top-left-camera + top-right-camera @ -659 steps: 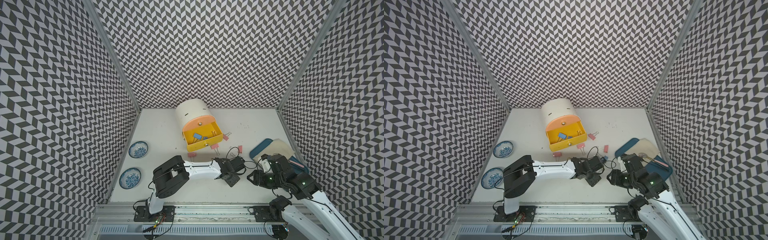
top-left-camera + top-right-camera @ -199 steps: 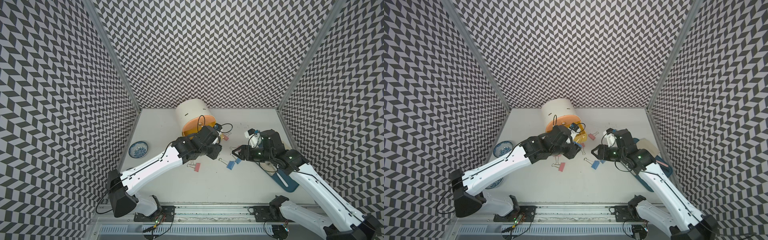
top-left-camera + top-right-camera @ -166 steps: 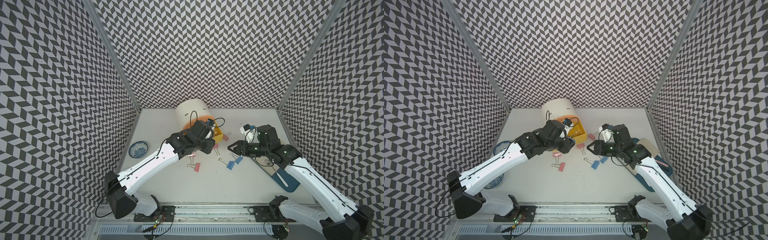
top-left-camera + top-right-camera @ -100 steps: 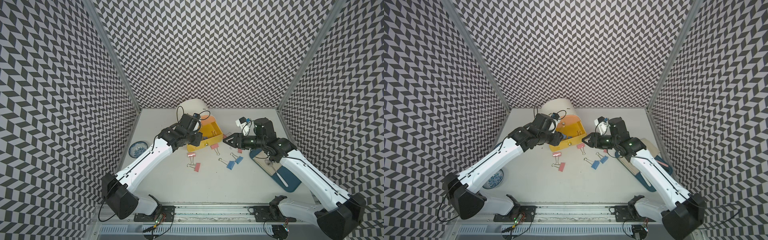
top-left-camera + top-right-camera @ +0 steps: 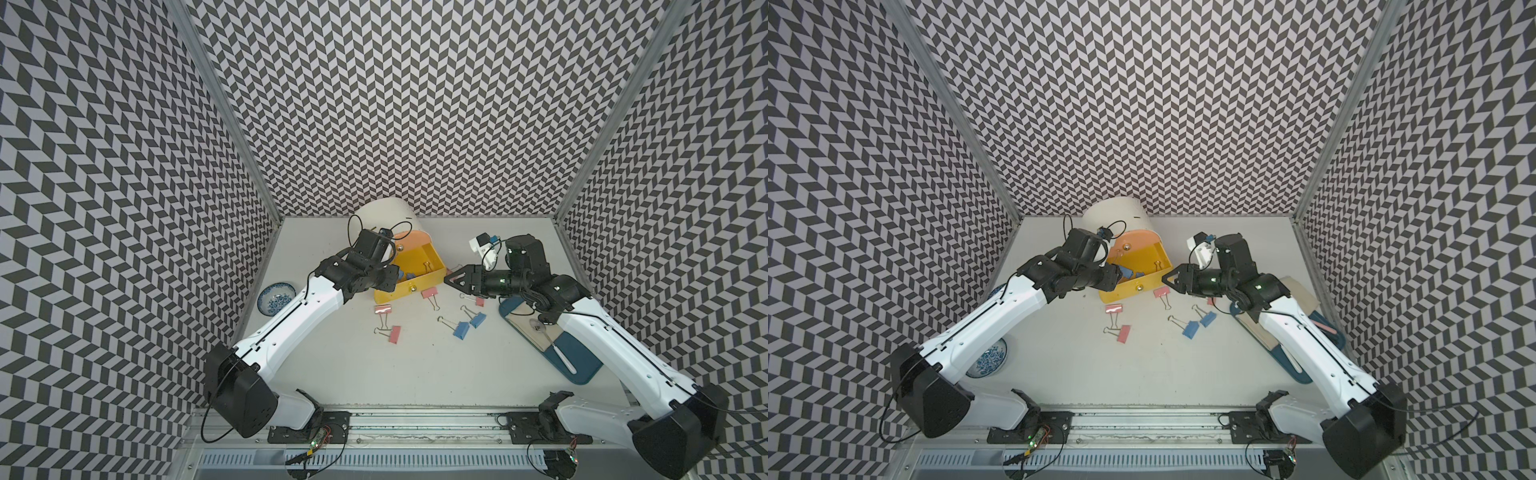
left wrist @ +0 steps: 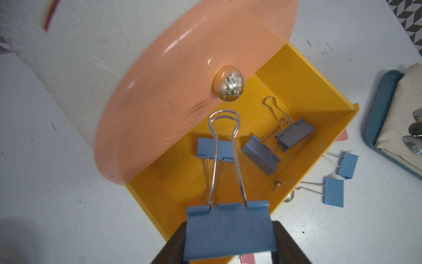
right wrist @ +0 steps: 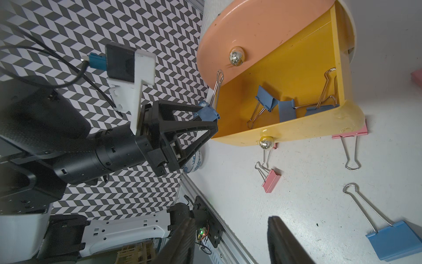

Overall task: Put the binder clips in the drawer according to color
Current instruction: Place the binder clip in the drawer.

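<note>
My left gripper (image 6: 228,237) is opening around a blue binder clip (image 6: 228,230), held above the near left corner of the open yellow drawer (image 5: 434,266). The clip's wire handles point toward the shut peach drawer front (image 6: 182,96). Three blue clips (image 6: 261,155) lie inside the yellow drawer. My right gripper (image 5: 453,281) hovers open and empty just right of the drawer's front; in the right wrist view its fingers (image 7: 280,240) stand wide apart over bare table. Loose on the table are pink clips (image 5: 395,334) (image 5: 383,309) (image 5: 429,293) and two blue clips (image 5: 461,330) (image 5: 478,320).
The drawers sit in a white round cabinet (image 5: 382,212) at the back. A blue-patterned bowl (image 5: 276,293) lies at the left and another (image 5: 988,357) shows under my left arm. A teal tray (image 5: 582,370) with a cloth and spoon is at the right.
My left gripper carried the blue clip back and left to the yellow drawer's left side. My right gripper swung left and back toward the drawer's front, still empty.
</note>
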Tool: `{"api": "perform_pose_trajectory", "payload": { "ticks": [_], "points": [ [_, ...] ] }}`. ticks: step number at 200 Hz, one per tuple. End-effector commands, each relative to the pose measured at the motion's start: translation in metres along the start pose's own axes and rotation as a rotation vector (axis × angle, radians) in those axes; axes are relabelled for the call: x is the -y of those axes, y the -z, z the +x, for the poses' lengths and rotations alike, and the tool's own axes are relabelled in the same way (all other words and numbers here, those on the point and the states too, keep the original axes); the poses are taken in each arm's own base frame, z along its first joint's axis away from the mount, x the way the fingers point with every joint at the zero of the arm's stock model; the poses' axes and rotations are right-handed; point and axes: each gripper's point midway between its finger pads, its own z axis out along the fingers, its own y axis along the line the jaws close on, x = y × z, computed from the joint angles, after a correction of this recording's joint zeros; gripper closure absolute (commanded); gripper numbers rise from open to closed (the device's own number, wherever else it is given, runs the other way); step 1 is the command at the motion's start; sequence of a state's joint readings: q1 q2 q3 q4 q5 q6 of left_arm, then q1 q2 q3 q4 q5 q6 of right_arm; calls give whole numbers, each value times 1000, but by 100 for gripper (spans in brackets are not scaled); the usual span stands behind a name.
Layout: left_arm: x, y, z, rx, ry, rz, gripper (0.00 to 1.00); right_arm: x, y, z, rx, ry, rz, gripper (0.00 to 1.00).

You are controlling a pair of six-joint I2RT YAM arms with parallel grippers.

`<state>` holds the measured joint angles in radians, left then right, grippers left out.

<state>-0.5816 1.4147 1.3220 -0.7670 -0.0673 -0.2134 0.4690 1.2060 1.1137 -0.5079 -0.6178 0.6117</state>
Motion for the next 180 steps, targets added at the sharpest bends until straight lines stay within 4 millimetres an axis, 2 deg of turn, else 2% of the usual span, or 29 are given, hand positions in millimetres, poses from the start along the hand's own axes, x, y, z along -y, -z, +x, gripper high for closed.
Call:
{"api": "perform_pose_trajectory", "payload": {
  "ticks": [1, 29, 73, 121, 180],
  "points": [
    [-1, 1, -14, 41, 20, -6, 36, -7, 1, -6, 30, 35, -23, 46],
    [0, 4, -20, 55, 24, -2, 32, -4, 2, -4, 28, 36, -9, 46],
    [1, 15, -26, 77, 28, 7, 32, 5, -1, 0, 23, 27, 17, 46],
    [5, 40, -36, 119, 43, 28, 32, 18, -4, 2, 23, 17, 68, 46],
    [20, 73, -37, 135, 67, 78, 33, 39, -9, 5, 22, 10, 146, 46]
  ]
}}
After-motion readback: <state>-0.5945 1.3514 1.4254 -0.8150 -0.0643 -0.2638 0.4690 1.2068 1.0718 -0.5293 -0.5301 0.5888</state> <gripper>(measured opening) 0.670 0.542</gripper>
